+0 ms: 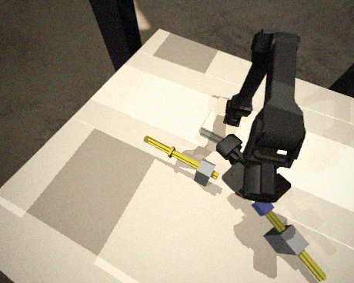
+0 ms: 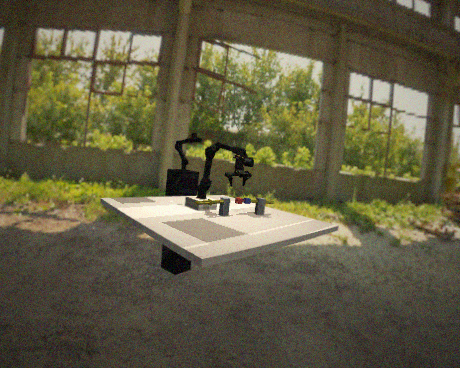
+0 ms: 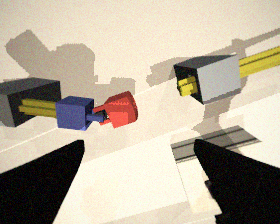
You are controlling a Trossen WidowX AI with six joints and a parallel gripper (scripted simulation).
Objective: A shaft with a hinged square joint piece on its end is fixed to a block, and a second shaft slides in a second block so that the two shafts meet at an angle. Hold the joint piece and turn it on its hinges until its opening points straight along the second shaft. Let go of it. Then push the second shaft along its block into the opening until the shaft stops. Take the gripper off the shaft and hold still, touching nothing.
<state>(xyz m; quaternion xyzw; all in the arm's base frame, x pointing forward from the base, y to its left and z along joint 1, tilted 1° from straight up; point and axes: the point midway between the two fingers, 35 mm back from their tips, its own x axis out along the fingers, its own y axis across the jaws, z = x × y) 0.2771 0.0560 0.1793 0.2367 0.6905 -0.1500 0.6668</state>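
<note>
The red joint piece (image 3: 122, 110) (image 2: 239, 200) is hinged to the blue piece (image 3: 75, 113) (image 1: 263, 208) on the fixed shaft (image 1: 312, 265) (image 3: 38, 107). In the wrist view its far end faces roughly toward the second shaft (image 1: 158, 143) (image 3: 263, 62); the inside of its opening is hidden. The second shaft passes through its grey block (image 1: 205, 172) (image 3: 218, 79). Its short end sticks out, with a gap to the red piece. My gripper (image 3: 141, 144) (image 2: 237, 183) is open and empty, above the joint piece and touching neither shaft.
The fixed shaft's grey block (image 1: 286, 240) (image 2: 260, 206) stands at the lower right in the top view. A yellow collar (image 1: 172, 151) sits on the second shaft beyond its block. A grey-edged base plate (image 1: 212, 134) (image 3: 216, 142) lies near the arm.
</note>
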